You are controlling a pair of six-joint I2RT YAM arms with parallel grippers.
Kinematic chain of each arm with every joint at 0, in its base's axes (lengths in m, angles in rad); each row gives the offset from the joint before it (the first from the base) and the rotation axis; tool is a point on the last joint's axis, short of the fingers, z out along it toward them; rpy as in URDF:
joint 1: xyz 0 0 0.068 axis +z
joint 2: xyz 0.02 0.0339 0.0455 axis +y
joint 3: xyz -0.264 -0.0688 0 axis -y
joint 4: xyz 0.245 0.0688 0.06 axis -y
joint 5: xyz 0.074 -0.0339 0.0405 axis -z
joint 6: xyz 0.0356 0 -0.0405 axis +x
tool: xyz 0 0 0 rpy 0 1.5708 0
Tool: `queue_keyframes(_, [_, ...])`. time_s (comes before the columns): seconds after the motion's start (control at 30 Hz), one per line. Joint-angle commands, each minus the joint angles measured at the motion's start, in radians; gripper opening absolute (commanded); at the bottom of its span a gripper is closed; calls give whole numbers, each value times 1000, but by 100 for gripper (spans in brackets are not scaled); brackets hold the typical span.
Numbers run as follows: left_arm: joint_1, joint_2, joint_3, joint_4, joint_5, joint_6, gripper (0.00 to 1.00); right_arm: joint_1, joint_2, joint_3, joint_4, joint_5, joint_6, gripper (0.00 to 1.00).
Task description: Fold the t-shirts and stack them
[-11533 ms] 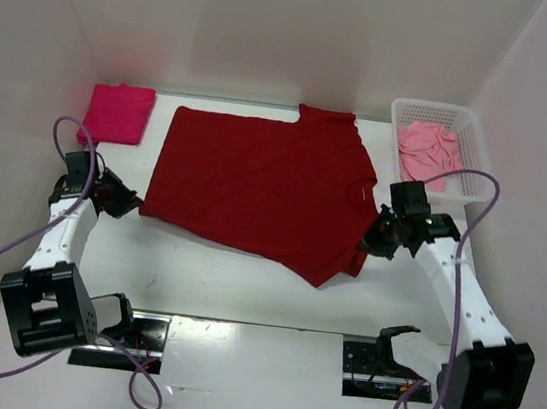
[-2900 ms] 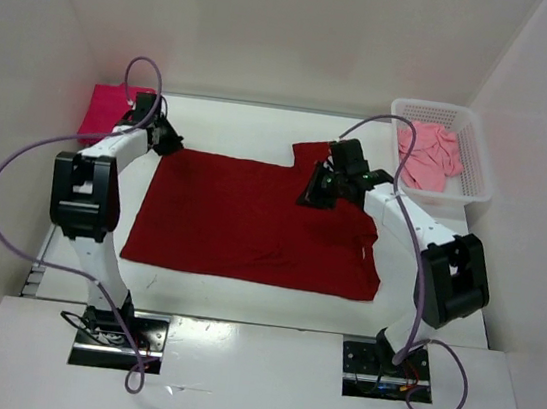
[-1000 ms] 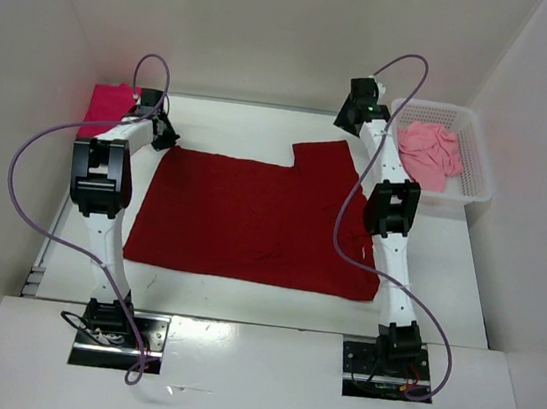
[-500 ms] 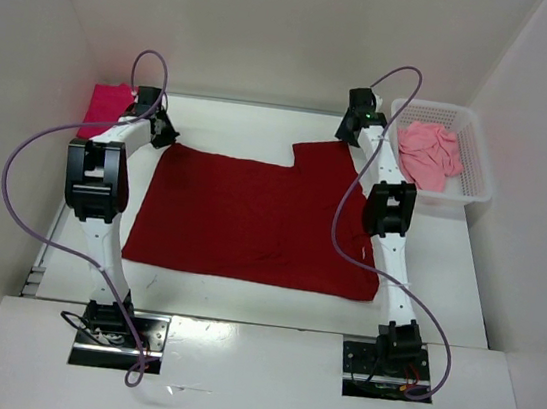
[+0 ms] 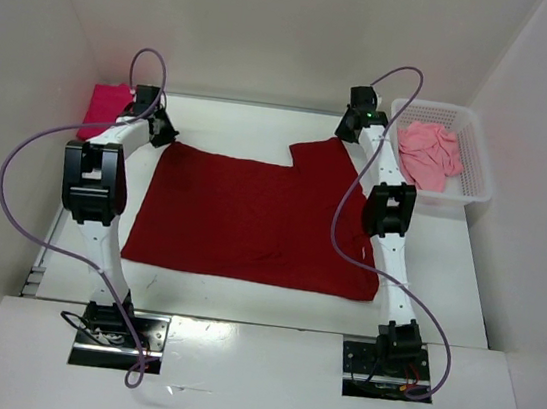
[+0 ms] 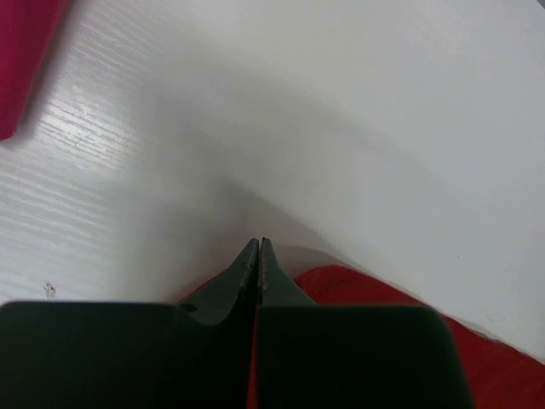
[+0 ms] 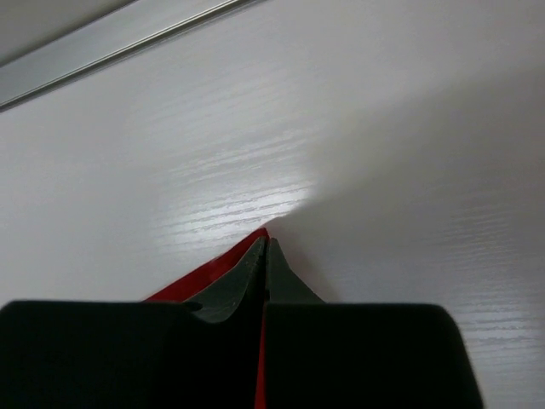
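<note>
- Step in hand: folding the dark red short-sleeved cloth t-shirt (image 5: 251, 222), which lies spread flat across the middle of the white counter (image 5: 241, 296).
- Left pincer (image 5: 164, 136) is clenched on the shirt's upper-left corner; its wrist view shows red cloth under the shut tips.
- Right pincer (image 5: 347, 134) is likewise clenched on the upper-right corner.
- Next move, as we judge it: pull the right corner out to the right while the left pincer holds its corner in place, keeping the cloth level and taut.
- Around: a folded bright magenta t-shirt (image 5: 105, 107) at upper left, and a crumpled light salmon t-shirt (image 5: 423, 154) in the white plastic mesh basket (image 5: 465, 203) at upper right.
- In the way: both arms lie over the shirt's sides, and the purple cables (image 5: 1, 184) could snag.
</note>
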Motion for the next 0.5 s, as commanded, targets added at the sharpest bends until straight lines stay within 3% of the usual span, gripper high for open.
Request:
queue_keyframes(0.0, [0,-76,-35,48,26,-23,0,-13,-126,61,-42,-36,5,1])
queue_keyframes(0.17, [0,-129,-92,68,46,-32,0,-13,-278,-32,-131,-89,-15,1])
queue_keyframes(0.23, [0,-164,-124,68,59,-32,0,-13,-362,-199,-97,-89,-25,1])
queue_keyframes(0.27, [0,-173,-135,77,59,-32,0,-13,-489,-389,-52,-89,-36,1])
queue_keyframes(0.37, [22,-195,-165,79,111,-32,0,-68,-740,-732,105,-185,-36,1])
queue_keyframes(0.47, [45,-225,-196,79,143,-32,0,-121,-870,-935,148,-226,-25,1])
